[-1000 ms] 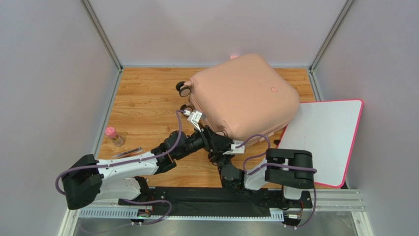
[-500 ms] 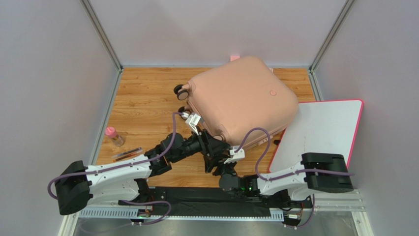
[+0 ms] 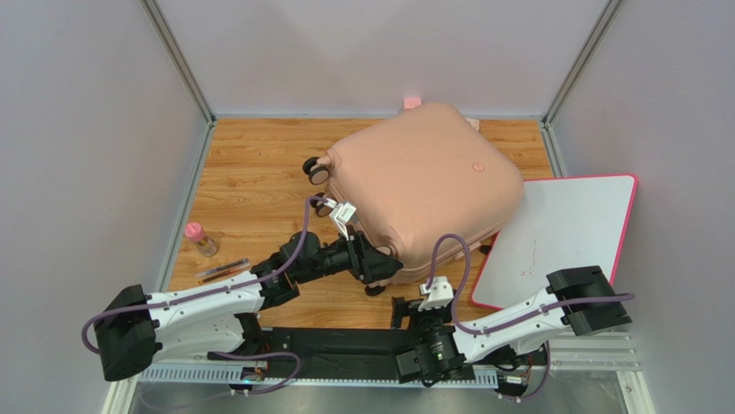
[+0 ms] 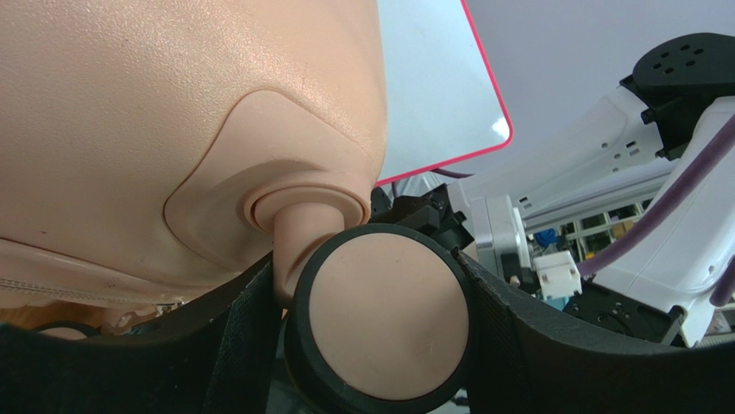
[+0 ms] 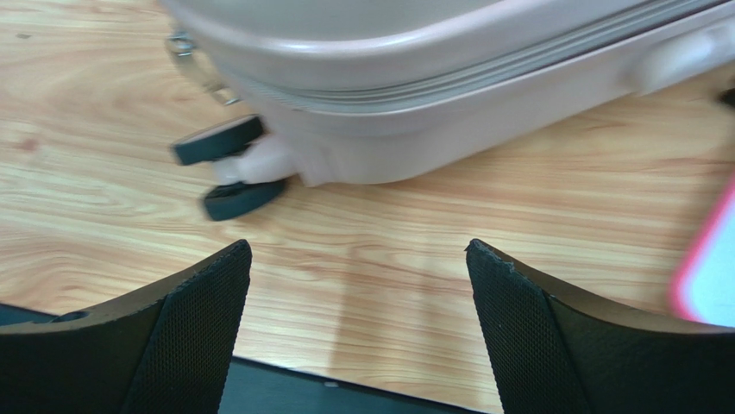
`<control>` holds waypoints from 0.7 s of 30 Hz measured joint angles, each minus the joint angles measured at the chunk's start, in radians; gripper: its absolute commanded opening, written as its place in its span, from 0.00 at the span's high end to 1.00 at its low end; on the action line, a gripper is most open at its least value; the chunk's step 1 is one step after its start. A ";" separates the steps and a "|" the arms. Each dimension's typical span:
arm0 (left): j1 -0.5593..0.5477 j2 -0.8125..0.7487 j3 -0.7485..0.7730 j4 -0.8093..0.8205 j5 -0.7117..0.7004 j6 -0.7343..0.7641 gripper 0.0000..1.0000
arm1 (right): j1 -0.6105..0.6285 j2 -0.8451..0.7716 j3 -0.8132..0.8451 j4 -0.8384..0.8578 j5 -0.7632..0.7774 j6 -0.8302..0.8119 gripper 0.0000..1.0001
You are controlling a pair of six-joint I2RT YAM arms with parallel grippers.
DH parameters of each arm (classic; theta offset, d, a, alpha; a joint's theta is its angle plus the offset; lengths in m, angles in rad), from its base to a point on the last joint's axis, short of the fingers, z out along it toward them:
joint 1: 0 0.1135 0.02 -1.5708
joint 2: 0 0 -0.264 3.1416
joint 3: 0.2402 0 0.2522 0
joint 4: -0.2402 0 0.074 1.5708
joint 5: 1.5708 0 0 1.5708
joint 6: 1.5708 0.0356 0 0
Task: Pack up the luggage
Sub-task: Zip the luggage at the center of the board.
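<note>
While left fingers (image 4: 246, 345) pinch luggage (image 4: 129, 103) by a wheel (image 4: 384, 323), right fingers (image 5: 194, 332) gape empty over wooden tabletop (image 5: 388, 259).

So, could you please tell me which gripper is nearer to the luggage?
Left. The left gripper grips a caster wheel at the near corner of the luggage; the right gripper is open, short of the luggage and touching nothing.

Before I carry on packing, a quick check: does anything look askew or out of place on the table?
The suitcase lies closed and skewed, its right corner overlapping the white board. The left gripper clamps a caster wheel, an odd place to grip.
</note>
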 measured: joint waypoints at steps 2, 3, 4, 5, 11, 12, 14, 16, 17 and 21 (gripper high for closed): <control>0.009 0.000 0.000 -0.001 0.013 -0.003 1.00 | 0.018 0.000 0.000 -0.142 0.002 0.097 0.03; 0.012 0.000 0.000 -0.001 0.022 -0.004 1.00 | 0.026 -0.004 0.000 -0.185 0.003 0.123 0.03; 0.017 0.000 0.000 -0.002 0.030 -0.005 0.99 | 0.036 -0.011 0.000 -0.227 0.004 0.146 0.02; 0.020 0.000 0.000 -0.003 0.037 -0.007 0.98 | 0.048 -0.030 0.002 -0.274 0.006 0.158 0.02; 0.037 -0.012 -0.002 -0.017 0.073 -0.010 0.87 | 0.080 -0.251 0.078 -0.378 0.030 0.105 0.01; 0.039 -0.017 -0.004 -0.022 0.077 -0.010 0.86 | 0.083 -0.322 0.094 -0.381 0.035 0.051 0.01; 0.043 -0.029 -0.007 -0.032 0.084 -0.009 0.85 | 0.083 -0.438 0.106 -0.373 0.041 -0.046 0.00; 0.044 -0.038 -0.012 -0.035 0.089 -0.009 0.83 | 0.083 -0.560 0.108 -0.347 0.043 -0.155 0.00; 0.044 -0.042 -0.014 -0.037 0.091 -0.008 0.83 | 0.083 -0.622 0.106 -0.324 0.043 -0.222 0.00; 0.046 -0.049 -0.017 -0.043 0.101 -0.007 0.83 | 0.083 -0.797 0.098 -0.188 0.065 -0.480 0.00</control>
